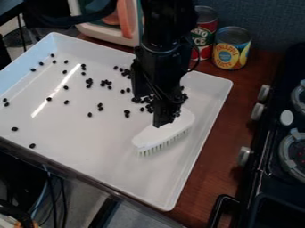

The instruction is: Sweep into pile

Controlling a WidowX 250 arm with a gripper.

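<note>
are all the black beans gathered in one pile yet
No, black beans lie scattered across the white tray.

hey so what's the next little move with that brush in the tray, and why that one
I'd probably lower the pincer and grip the brush, to sweep in the stray beans at the picture's left. The pincer is still open above the brush near the tray's right side, by a thicker bunch, while those strays lie well apart from it.
</note>
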